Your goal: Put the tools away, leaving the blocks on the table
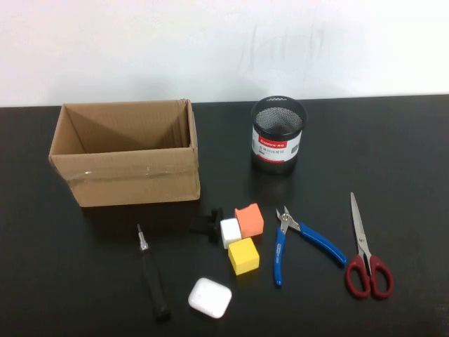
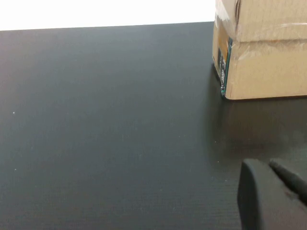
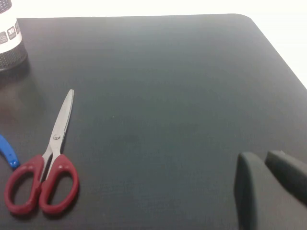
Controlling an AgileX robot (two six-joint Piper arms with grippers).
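Note:
On the black table [image 1: 70, 281] lie the red-handled scissors [image 1: 365, 253] at the right, the blue-handled pliers [image 1: 298, 239] left of them, and the black-handled screwdriver [image 1: 151, 274] at the front left. The orange [image 1: 250, 220], white [image 1: 230, 232] and yellow [image 1: 243, 255] blocks cluster in the middle. Neither gripper shows in the high view. My left gripper [image 2: 266, 165] is shut and empty over bare table near the cardboard box. My right gripper [image 3: 261, 158] is shut and empty, to the side of the scissors [image 3: 48, 163]; a pliers handle tip [image 3: 7, 151] shows there too.
An open cardboard box [image 1: 126, 151] stands at the back left and also shows in the left wrist view [image 2: 264, 52]. A black mesh pen cup [image 1: 278, 135] stands at the back centre. A white rounded case [image 1: 210, 298] and a small black knob [image 1: 208, 223] lie near the blocks.

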